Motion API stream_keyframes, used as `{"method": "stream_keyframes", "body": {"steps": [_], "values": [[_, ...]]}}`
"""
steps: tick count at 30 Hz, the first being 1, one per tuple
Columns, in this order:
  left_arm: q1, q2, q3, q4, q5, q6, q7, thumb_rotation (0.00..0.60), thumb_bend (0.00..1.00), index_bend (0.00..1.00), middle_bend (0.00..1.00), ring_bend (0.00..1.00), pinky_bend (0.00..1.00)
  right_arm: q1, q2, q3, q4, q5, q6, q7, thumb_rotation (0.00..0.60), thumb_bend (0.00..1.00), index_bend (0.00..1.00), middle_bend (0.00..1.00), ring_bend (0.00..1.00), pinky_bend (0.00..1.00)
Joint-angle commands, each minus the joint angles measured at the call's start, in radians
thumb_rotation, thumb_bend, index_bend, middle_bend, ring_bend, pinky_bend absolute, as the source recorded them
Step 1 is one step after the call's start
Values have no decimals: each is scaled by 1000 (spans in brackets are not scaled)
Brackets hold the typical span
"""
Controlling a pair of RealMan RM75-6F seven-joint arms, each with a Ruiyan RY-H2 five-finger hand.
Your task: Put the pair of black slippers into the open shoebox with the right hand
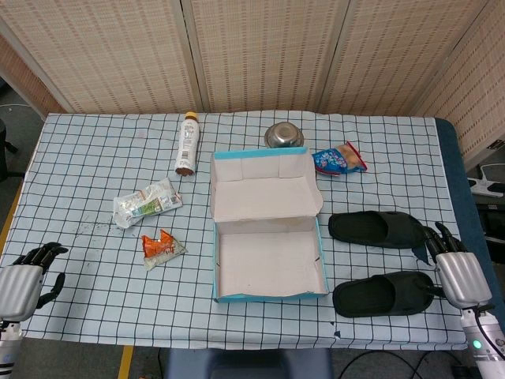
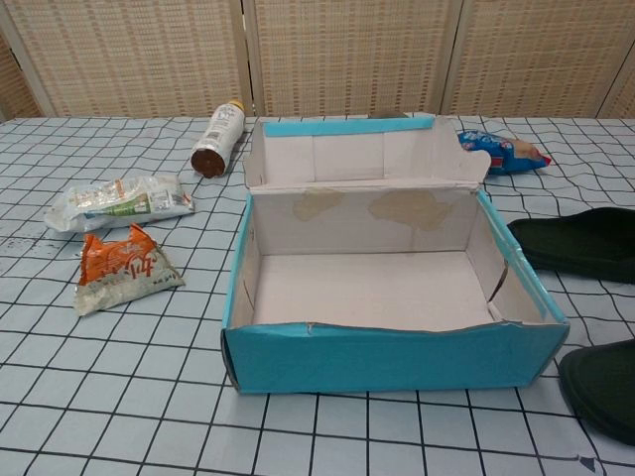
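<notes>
The open shoebox [image 1: 268,264] [image 2: 387,359], blue outside and pale inside, stands empty mid-table with its lid folded back. Two black slippers lie to its right, heels toward the box. The far slipper [image 1: 375,229] [image 2: 583,242] is level with the box's middle. The near slipper [image 1: 384,294] [image 2: 605,389] lies by the box's front corner. My right hand [image 1: 455,271] is at the table's right edge, by the near slipper's outer end, fingers apart and holding nothing. Whether it touches the slipper is unclear. My left hand [image 1: 26,278] hovers at the front left edge, empty. The chest view shows neither hand.
On the checkered cloth [image 1: 95,150], a bottle [image 1: 186,143] [image 2: 216,139] lies at the back left of the box. A metal bowl [image 1: 283,135] and a blue snack bag [image 1: 338,159] [image 2: 501,151] are behind it. A white-green packet [image 1: 147,202] [image 2: 117,201] and an orange packet [image 1: 162,247] [image 2: 124,268] lie to its left.
</notes>
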Motion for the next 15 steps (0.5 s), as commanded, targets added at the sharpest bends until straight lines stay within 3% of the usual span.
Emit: {"method": "stream_keyframes", "body": {"steps": [1,15], "values": [[10,10,-14,-39,-61,-24,1,600,434,287,217,286,463,-1,2,-3,-5,2,-3,-6,600,55,71,110,2,220],[6,23,-10,-72,-100,-63,46,600,433,290,216,286,465,9,66,-29,-67,10,-62,-5,600,55,104,108,2,220]]}}
